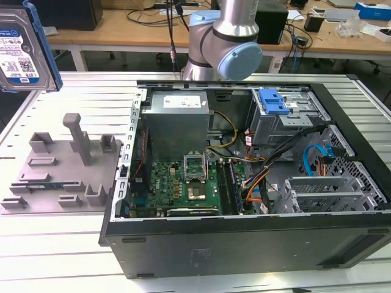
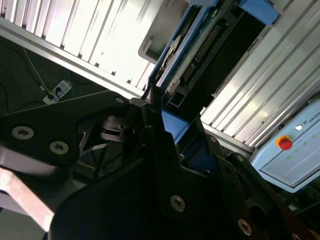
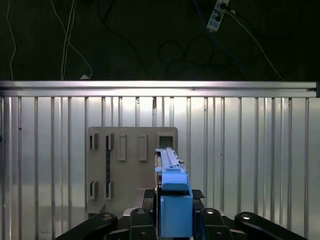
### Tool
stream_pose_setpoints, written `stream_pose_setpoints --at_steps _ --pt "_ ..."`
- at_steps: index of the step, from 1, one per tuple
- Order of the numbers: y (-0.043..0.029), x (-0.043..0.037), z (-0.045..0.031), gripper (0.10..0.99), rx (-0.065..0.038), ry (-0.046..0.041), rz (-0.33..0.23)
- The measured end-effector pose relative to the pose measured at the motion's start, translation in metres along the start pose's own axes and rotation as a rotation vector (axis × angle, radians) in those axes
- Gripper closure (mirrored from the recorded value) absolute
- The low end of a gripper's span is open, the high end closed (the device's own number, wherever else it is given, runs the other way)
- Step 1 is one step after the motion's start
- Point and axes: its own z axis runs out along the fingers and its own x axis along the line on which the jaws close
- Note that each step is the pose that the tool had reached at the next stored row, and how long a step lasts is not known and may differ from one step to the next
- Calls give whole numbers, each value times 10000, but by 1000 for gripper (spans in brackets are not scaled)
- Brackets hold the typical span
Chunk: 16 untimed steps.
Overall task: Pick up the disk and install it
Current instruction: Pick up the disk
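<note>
Aloft, the disk (image 3: 170, 165) stands edge-on, clamped inside the end effector (image 3: 175, 220)

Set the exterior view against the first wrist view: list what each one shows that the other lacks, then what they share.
Exterior view: the open computer case, its motherboard, the blue latch on the drive bay, and the arm. First wrist view: the gripper shut on the disk, seen edge-on, plus a power strip on the dark floor beyond the table. Shared: the disk, held up off the slatted table, and the grey fixture.
</note>
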Motion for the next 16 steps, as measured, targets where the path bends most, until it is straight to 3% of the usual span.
stream_pose_setpoints --at_steps 6,10,12,16 --pt "-137 89 -6 722 -142 37 -3" --pt "-315 155 -19 722 -280 48 -5" --pt "-438 195 -32 722 -360 51 -5" --pt "-593 240 -43 722 -399 51 -6"
